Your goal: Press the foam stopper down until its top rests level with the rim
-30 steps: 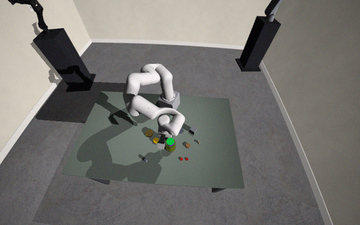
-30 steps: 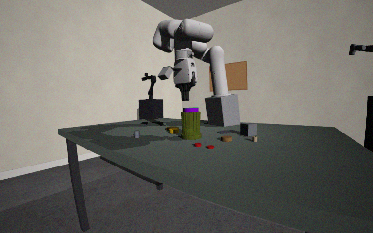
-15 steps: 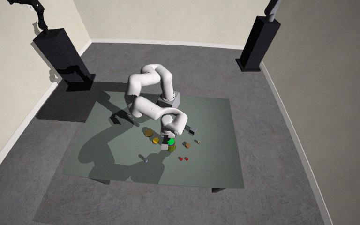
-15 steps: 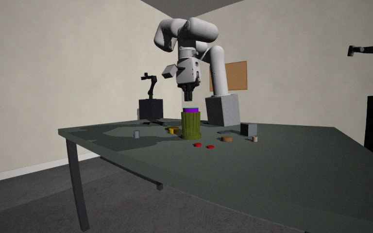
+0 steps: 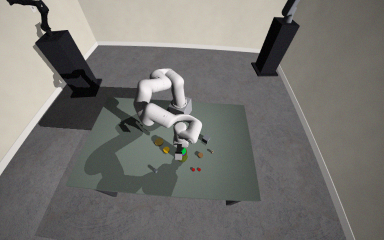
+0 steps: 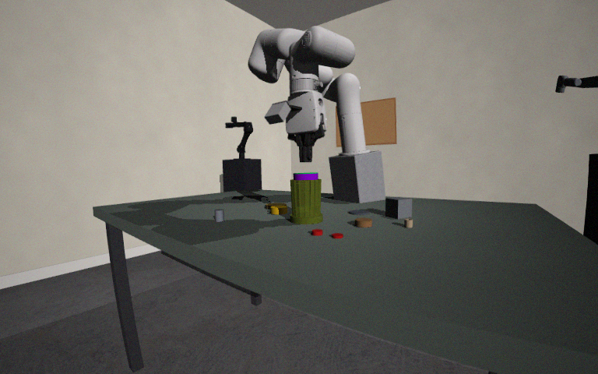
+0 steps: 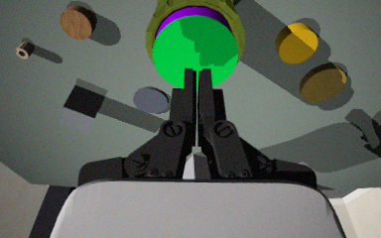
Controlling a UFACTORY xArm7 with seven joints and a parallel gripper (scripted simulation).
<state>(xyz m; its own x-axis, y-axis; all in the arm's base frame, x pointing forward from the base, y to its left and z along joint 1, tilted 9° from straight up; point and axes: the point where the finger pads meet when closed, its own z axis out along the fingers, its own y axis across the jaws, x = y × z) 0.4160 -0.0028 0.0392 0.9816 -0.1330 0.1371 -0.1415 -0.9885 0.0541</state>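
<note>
One olive ribbed jar [image 6: 305,200] stands upright near the middle of the dark green table [image 6: 462,264], and its foam stopper [image 7: 194,50], purple on the side with a bright green top, rises a little above the rim. Directly over the stopper, with a clear gap of air between them, hangs the gripper [image 6: 306,155] with its two black fingers pressed together and nothing held in them. To the left of the jar lie two yellow discs [image 6: 276,208] and a small grey cylinder [image 6: 219,215]; nearer and to the right lie two red discs [image 6: 326,234], a brown disc [image 6: 363,222] and a dark grey block [image 6: 399,207].
</note>
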